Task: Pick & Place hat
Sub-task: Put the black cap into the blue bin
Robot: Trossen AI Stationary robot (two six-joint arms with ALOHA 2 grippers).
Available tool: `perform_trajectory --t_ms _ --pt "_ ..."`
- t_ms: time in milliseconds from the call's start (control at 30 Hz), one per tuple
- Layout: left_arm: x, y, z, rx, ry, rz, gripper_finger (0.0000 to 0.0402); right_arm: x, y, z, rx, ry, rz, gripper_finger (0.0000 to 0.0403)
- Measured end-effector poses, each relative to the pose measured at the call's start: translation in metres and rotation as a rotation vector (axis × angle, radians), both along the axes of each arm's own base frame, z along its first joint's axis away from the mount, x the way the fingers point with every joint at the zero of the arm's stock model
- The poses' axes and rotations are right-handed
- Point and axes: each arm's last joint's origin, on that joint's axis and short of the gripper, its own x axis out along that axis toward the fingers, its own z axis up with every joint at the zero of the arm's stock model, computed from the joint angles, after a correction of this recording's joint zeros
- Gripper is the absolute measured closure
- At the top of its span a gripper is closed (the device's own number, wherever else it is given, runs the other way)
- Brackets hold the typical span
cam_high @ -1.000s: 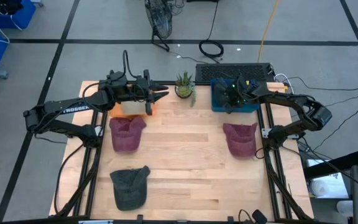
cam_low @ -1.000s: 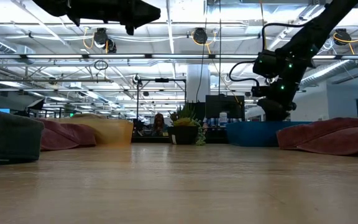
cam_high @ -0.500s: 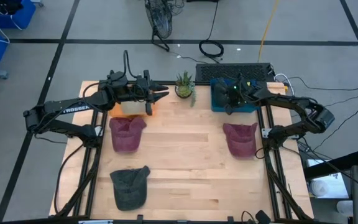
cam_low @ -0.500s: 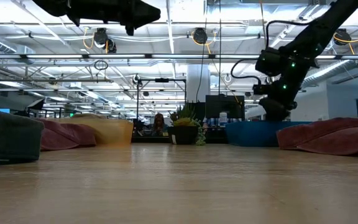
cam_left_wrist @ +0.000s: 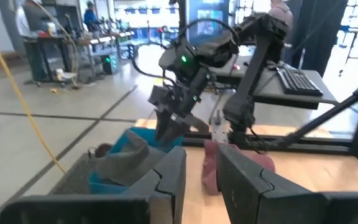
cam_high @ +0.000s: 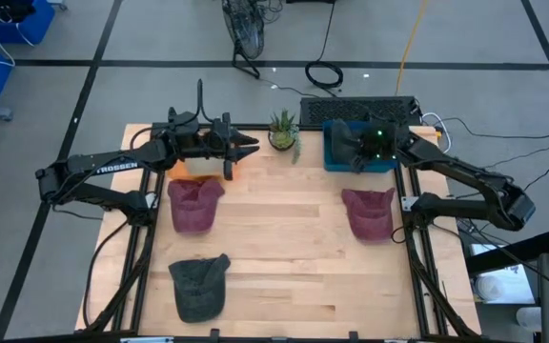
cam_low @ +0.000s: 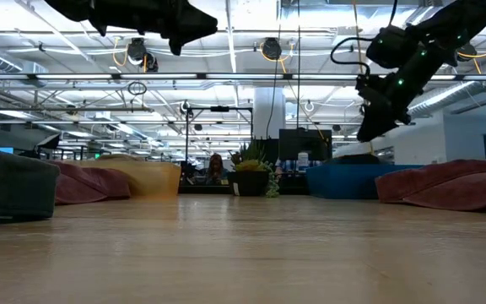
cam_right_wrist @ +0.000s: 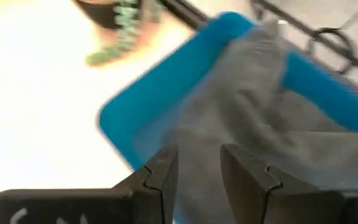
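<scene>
Hovering over the blue bin (cam_high: 360,157) with a grey hat (cam_right_wrist: 253,124) inside, the right end effector (cam_right_wrist: 194,171), released, should rise straight clear.

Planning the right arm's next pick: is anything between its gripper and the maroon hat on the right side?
Nothing visible. The right gripper hangs open over the blue bin; bare table separates it from the maroon hat.

The light brown wooden desk (cam_high: 284,229) looked smooth with a soft shine. The two dark red cloth hats (cam_high: 193,204) and the grey cloth hat (cam_high: 198,286) looked soft and matt. The blue plastic bin (cam_right_wrist: 166,93) looked smooth, with grey cloth (cam_right_wrist: 247,118) inside.
</scene>
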Motion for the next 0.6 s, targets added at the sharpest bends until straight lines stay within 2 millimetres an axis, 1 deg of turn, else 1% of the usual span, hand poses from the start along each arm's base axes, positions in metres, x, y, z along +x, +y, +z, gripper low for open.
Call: perform_trajectory --t_ms 67,133,267,400,500,600 --pt "0.001 -0.003 -0.001 -0.006 0.012 -0.012 0.0309 0.005 0.005 0.001 0.022 -0.046 0.046 0.0293" --pt "0.001 -0.005 -0.002 -0.006 0.027 -0.021 0.0309 0.012 0.011 -0.003 0.017 -0.105 0.107 0.0293" --pt "-0.004 -0.009 -0.009 -0.012 0.131 -0.028 0.0309 0.028 0.027 -0.02 -0.045 -0.227 0.227 0.0293" --pt "-0.016 -0.011 -0.017 -0.048 0.268 0.062 0.0309 0.037 0.043 -0.029 -0.112 -0.315 0.322 0.0293" --pt "-0.021 -0.013 -0.022 -0.066 0.349 0.131 0.0309 0.042 0.051 -0.029 -0.131 -0.331 0.364 0.0296" --pt "-0.024 -0.016 -0.025 -0.078 0.397 0.143 0.0309 0.046 0.056 -0.026 -0.15 -0.327 0.361 0.0301"
